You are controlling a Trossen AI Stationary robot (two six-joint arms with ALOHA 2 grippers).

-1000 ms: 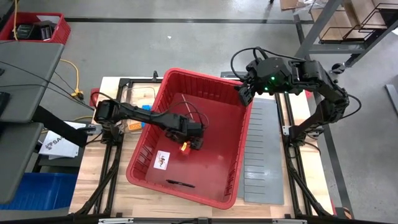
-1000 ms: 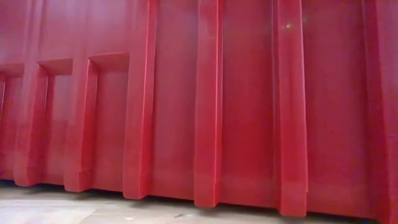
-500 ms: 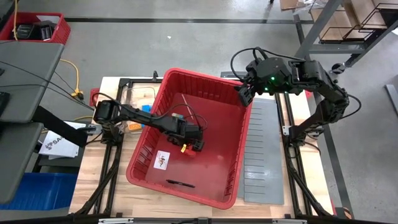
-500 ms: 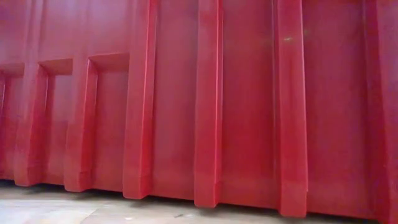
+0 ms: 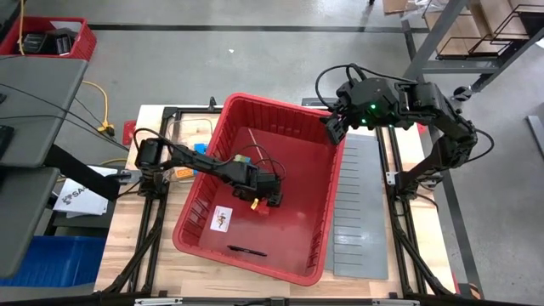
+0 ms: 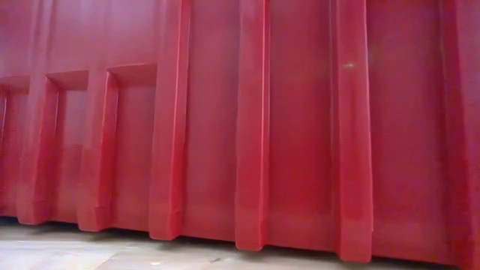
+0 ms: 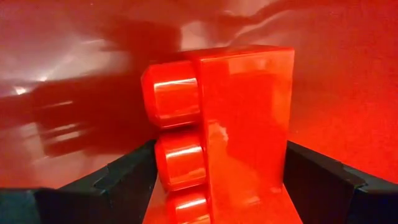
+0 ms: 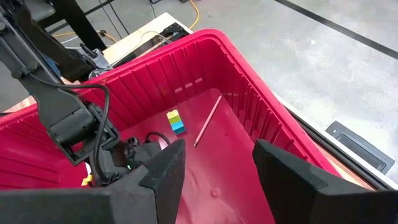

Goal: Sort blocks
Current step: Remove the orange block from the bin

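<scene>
A red block (image 7: 242, 124) with its studs turned sideways stands between the two fingers of my left gripper (image 7: 221, 149), which is open and points steeply down at the floor of the red bin (image 5: 297, 255). In the high view this gripper (image 5: 270, 197) is near the bin's middle, with a small yellow part on it. A yellow, green and blue stack (image 8: 176, 121) rests on the bin floor farther back. My right gripper (image 8: 217, 149) hangs open and empty high over the bin's far right corner (image 5: 333, 127). My left gripper has one finger (image 7: 118, 186) on the red block's studded side and the other (image 7: 329, 186) on its flat side, coming from above. I cannot tell whether the fingers touch the block.
A thin stick (image 8: 207, 121), a white card (image 5: 221, 218) and a black pen (image 5: 246, 250) lie in the bin. A grey slotted sheet (image 5: 361, 212) lies to the bin's right, a clear tray (image 5: 191, 136) to its left. The low view shows only the bin's wall (image 6: 240, 135).
My left gripper has gone down toward the bin floor and a little toward the near edge, with a slight roll of the wrist. The small yellow part on it has moved along with it.
</scene>
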